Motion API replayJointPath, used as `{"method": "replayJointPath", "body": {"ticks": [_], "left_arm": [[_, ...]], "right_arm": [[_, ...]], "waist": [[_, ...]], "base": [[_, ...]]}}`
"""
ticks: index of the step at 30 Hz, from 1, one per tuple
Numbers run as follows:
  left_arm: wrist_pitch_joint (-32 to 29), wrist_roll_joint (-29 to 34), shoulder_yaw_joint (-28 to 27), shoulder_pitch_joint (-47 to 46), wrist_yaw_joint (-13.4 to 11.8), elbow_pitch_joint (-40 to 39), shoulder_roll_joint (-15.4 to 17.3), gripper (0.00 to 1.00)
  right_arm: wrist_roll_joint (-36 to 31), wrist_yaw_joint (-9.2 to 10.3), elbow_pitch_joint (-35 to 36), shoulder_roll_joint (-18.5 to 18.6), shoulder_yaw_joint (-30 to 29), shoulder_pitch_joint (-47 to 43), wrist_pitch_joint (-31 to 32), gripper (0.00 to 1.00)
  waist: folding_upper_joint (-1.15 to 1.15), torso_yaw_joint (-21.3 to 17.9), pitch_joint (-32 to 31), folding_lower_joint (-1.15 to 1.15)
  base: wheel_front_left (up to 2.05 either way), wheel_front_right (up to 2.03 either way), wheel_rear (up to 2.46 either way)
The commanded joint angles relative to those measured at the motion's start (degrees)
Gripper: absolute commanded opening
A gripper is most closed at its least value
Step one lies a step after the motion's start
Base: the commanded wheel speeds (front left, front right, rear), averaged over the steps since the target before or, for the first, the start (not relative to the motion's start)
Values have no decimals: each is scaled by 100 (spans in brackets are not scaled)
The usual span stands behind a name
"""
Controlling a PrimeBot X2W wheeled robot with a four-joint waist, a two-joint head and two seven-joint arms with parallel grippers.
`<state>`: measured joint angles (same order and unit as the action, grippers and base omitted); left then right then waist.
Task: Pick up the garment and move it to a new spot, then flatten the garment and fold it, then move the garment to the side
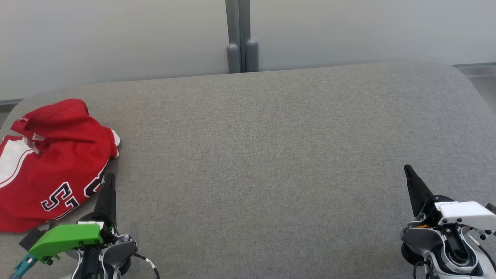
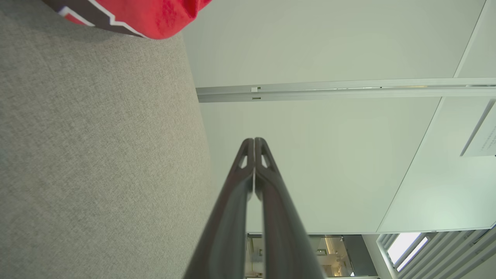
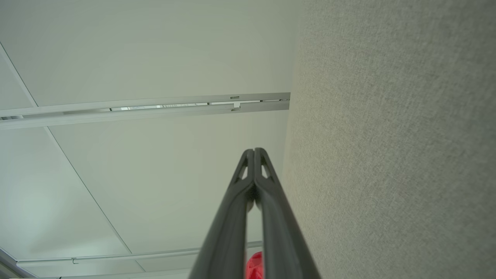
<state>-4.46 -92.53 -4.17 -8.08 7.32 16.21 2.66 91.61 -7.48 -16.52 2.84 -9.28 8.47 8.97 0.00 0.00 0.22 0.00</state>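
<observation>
A: Jaw state?
B: Pressed together, empty: left gripper (image 1: 110, 176), tip just beside garment (image 1: 50, 162); right gripper (image 1: 407, 167), near tabletop (image 1: 271, 155) right edge.
A: Location of garment?
B: Crumpled, red, on tabletop at left edge, toward far corner.

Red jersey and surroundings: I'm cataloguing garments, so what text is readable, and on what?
"S", then letters cut off by folds: on the red jersey.
Neck tag on the jersey: too small to read.
Paper notice in the left wrist view: blurred, unreadable.
</observation>
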Motion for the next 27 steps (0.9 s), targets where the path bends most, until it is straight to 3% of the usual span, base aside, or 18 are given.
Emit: {"method": "replayJointPath", "body": {"ticks": [1, 27], "left_arm": [[2, 1, -21, -80, 35, -17, 41, 0], [2, 1, -21, -80, 34, -17, 41, 0]], "right_arm": [[27, -2, 16, 6, -8, 32, -9, 0], [27, -2, 16, 7, -8, 32, -9, 0]], "waist": [[0, 0, 0, 0], [0, 0, 0, 0]], "base": [[0, 0, 0], [0, 0, 0]]}}
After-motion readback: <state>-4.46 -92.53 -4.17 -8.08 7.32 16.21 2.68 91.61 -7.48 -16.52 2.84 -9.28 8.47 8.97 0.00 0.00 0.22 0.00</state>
